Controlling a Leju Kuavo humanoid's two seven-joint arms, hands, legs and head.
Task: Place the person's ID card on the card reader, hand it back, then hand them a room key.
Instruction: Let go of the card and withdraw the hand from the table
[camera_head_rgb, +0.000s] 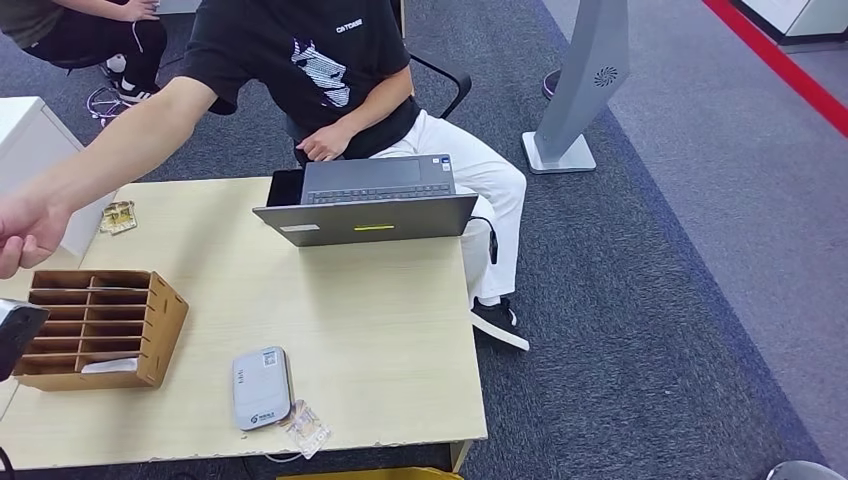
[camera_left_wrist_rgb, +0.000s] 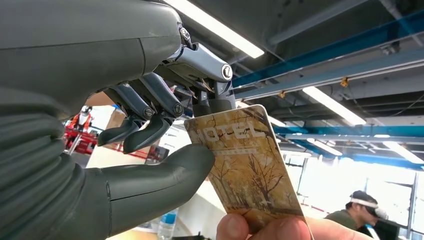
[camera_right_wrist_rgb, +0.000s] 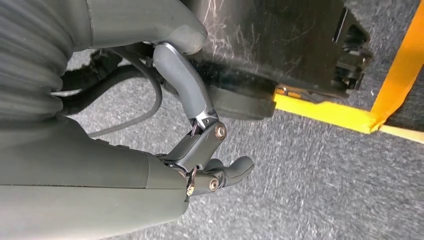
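A yellow-brown room key card (camera_left_wrist_rgb: 247, 165) printed HOTEL is pinched between the thumb and fingers of my left hand (camera_left_wrist_rgb: 150, 130). A person's fingertips (camera_left_wrist_rgb: 265, 230) grip the card's other end. In the head view the person's outstretched hand (camera_head_rgb: 25, 235) is at the far left, just above the dark edge of my left hand (camera_head_rgb: 15, 335). The grey card reader (camera_head_rgb: 262, 387) lies near the table's front edge, with yellow-brown room key cards (camera_head_rgb: 308, 428) beside it. My right hand (camera_right_wrist_rgb: 200, 160) hangs over the carpet with loosely bent fingers holding nothing.
A wooden slotted card box (camera_head_rgb: 100, 325) stands at the table's left, with a pale card (camera_head_rgb: 110, 366) in a lower slot. An open laptop (camera_head_rgb: 370, 205) sits at the far edge in front of the seated person (camera_head_rgb: 330, 80). More yellow-brown room key cards lie at the back left.
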